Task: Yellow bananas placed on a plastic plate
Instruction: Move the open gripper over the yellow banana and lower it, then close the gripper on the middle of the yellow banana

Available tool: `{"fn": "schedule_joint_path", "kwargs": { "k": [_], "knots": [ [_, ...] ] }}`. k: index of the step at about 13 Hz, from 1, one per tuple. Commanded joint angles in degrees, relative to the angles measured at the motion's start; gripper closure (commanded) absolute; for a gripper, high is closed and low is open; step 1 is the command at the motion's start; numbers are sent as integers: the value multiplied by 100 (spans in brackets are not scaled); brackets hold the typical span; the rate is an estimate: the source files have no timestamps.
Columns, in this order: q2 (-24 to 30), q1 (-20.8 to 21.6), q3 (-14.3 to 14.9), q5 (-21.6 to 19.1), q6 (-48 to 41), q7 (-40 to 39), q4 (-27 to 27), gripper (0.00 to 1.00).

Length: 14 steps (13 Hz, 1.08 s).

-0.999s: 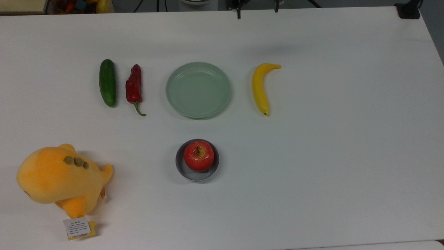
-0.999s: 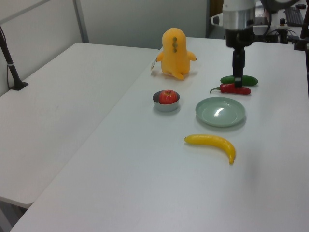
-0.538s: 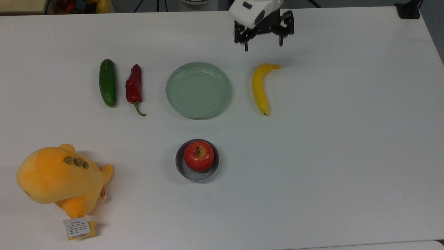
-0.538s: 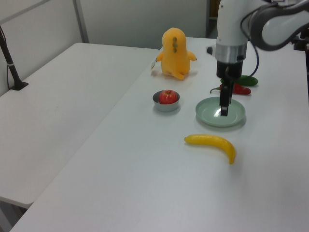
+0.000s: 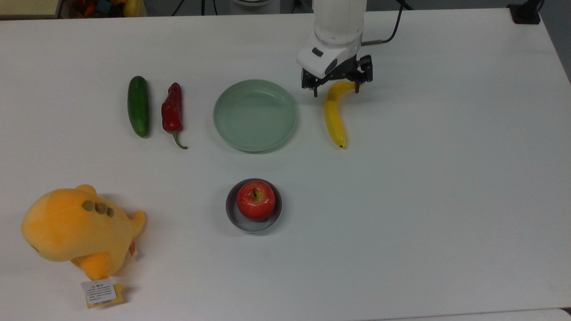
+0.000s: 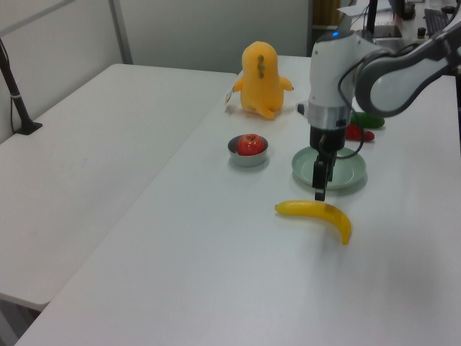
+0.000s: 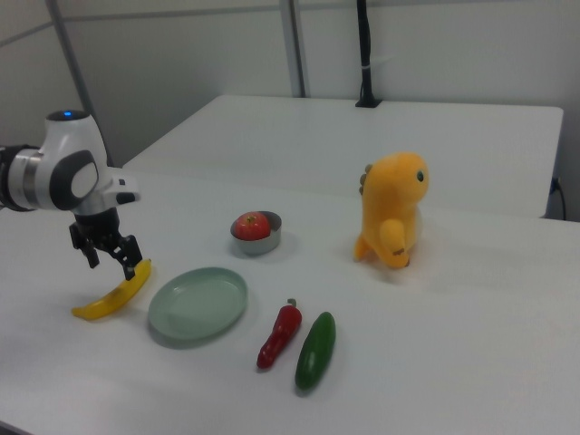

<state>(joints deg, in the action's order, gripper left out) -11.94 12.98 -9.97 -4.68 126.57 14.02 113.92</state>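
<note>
Tool (image 5: 335, 90) fingers are spread wide above the stem end of the yellow banana (image 5: 334, 117), nothing gripped. Fruit is laid on the desk (image 5: 446, 178) just beside the plastic plate (image 5: 254, 115).

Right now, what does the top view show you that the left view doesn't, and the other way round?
The top view gives the gripper's two fingers spread open on either side of the banana's stem end, plus the whole cucumber. The left view gives the side look: the fingertips seem to hang just above the banana, with a grey wall behind the table. Both share the plate, the apple in its bowl and the plush toy.
</note>
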Motion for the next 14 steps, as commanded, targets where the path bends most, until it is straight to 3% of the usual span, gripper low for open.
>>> {"fn": "schedule_joint_path", "kwargs": {
  "k": [1, 6, 8, 9, 11, 13, 14],
  "knots": [
    [-282, 56, 13, 371, 350, 250, 16, 0],
    [-484, 56, 13, 458, 412, 250, -1, 0],
    [-520, 100, 13, 547, 535, 250, 16, 8],
    [-529, 108, 13, 582, 536, 250, 16, 23],
    [-529, 109, 13, 600, 527, 250, 16, 73],
    [-529, 100, 13, 600, 536, 250, 16, 100],
    [-529, 108, 4, 600, 527, 250, 16, 100]
  ]
}}
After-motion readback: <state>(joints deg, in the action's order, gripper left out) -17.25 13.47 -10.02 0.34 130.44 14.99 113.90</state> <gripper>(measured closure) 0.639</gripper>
